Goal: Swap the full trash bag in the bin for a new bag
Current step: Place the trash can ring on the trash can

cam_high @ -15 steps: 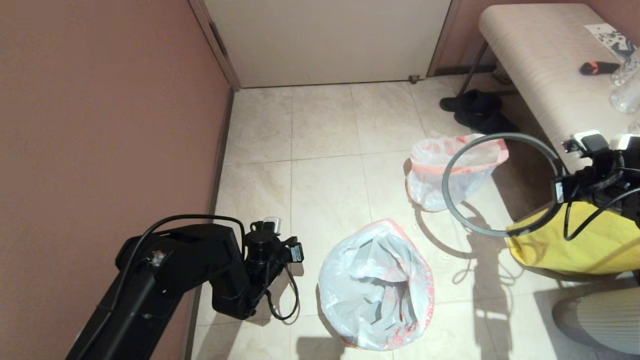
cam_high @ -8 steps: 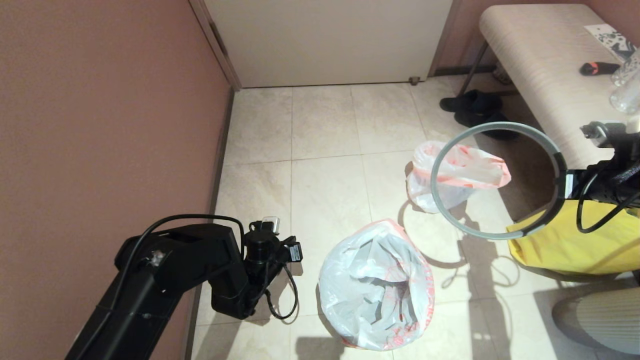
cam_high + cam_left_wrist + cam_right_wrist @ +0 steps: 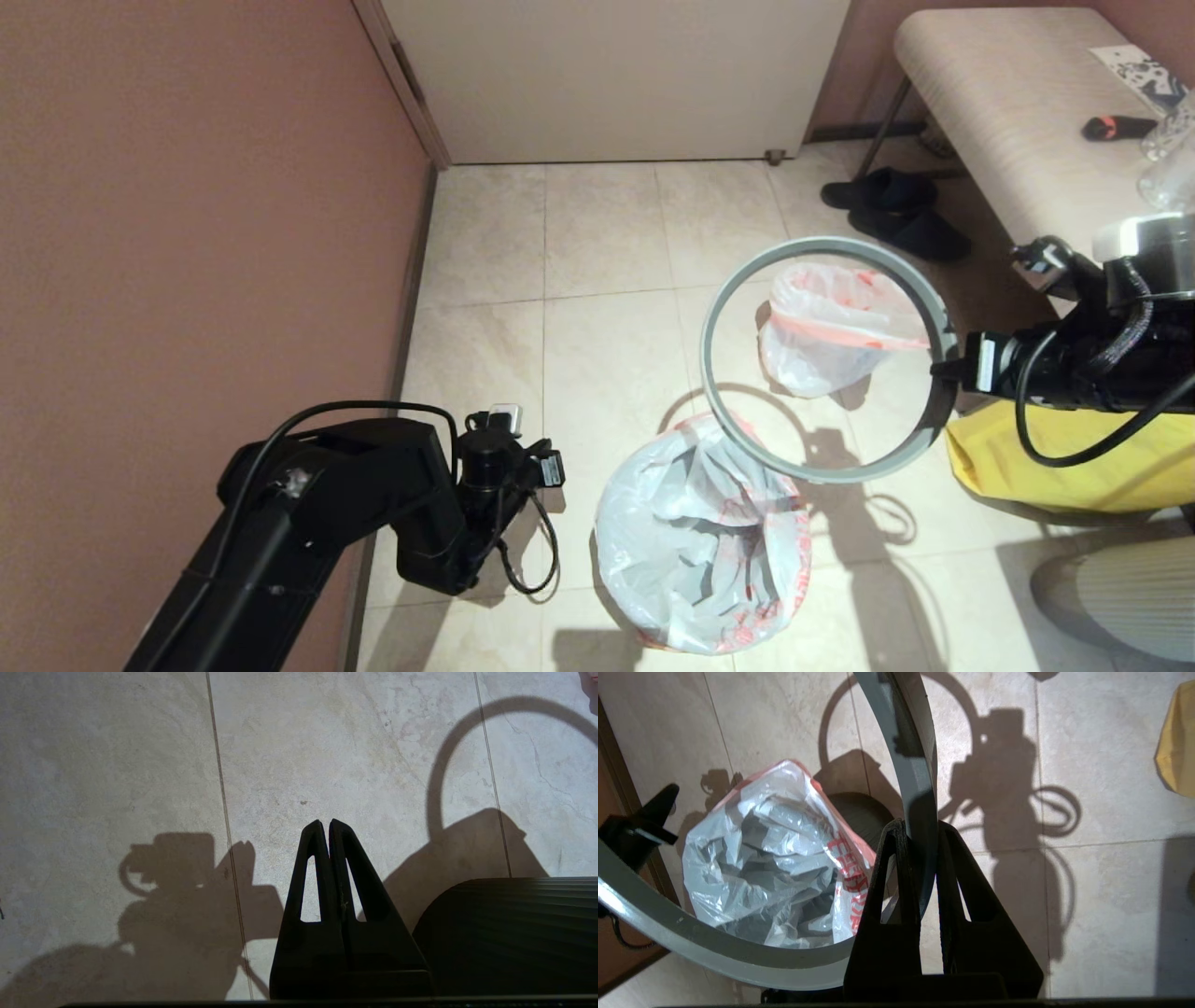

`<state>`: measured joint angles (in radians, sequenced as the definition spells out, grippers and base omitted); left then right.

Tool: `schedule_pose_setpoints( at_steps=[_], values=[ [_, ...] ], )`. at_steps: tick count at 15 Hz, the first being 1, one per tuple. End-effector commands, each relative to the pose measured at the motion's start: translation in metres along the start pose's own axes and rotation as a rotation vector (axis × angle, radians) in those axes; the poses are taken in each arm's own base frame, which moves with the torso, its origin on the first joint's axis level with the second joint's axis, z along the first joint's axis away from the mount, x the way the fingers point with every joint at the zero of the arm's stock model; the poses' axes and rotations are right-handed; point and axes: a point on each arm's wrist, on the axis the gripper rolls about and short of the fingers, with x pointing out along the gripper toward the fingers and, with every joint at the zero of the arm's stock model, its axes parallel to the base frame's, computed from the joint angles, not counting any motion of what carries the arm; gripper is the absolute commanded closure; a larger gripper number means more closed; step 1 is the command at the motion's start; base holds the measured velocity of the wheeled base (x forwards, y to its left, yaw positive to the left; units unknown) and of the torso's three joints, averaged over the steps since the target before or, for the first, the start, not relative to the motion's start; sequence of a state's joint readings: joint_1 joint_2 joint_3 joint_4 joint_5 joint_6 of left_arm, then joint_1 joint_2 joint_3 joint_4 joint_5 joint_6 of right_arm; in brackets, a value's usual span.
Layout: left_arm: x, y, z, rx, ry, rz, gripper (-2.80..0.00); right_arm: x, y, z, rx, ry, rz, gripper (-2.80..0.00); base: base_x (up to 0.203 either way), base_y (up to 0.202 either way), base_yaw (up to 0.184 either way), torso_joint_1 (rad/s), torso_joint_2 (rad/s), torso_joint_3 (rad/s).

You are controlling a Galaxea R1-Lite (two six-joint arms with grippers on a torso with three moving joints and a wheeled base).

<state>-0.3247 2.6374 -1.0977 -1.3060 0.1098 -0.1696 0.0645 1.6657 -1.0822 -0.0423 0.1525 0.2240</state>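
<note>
With the full trash bag [image 3: 826,327] set aside on the floor, the right gripper [image 3: 922,833], clamped on the grey ring [image 3: 738,280], holds it above the bin [image 3: 859,812] lined with the new bag [image 3: 695,546]; seating remains. Left gripper [image 3: 325,826] rests closed nearby.

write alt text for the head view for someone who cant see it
The right gripper holds a grey ring rim in the air above a tiled floor, near a bin lined with the new bag. The full trash bag sits beyond, and the left gripper rests low by the wall.
</note>
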Motion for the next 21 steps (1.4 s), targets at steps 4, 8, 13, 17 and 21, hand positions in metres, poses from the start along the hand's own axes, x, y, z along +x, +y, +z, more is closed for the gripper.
schedule_pose_setpoints(
  at_steps=[4,8,13,17,21],
  values=[
    [0.0,-0.006,-0.009,0.03,0.012,-0.011,0.0,0.08,0.012,-0.069,-0.102,0.219,-0.012,0.0,0.0,0.0,0.0,0.0,0.0,0.0],
    [0.007,0.001,-0.011,0.049,-0.023,0.02,0.0,0.133,0.024,-0.126,-0.164,0.303,0.018,0.0,0.0,0.0,0.0,0.0,0.0,0.0],
    [0.008,0.001,-0.019,0.093,-0.008,0.022,0.0,0.137,0.038,-0.15,-0.153,0.397,0.05,0.0,0.0,0.0,0.0,0.0,0.0,0.0],
    [0.008,0.001,-0.019,0.093,-0.007,0.024,0.0,0.115,0.047,-0.128,-0.158,0.322,0.077,0.0,0.0,0.0,0.0,0.0,0.0,0.0],
    [0.008,0.001,-0.02,0.093,-0.007,0.024,0.0,0.071,0.063,-0.108,-0.183,0.273,0.115,0.0,0.0,0.0,0.0,0.0,0.0,0.0]
  ],
)
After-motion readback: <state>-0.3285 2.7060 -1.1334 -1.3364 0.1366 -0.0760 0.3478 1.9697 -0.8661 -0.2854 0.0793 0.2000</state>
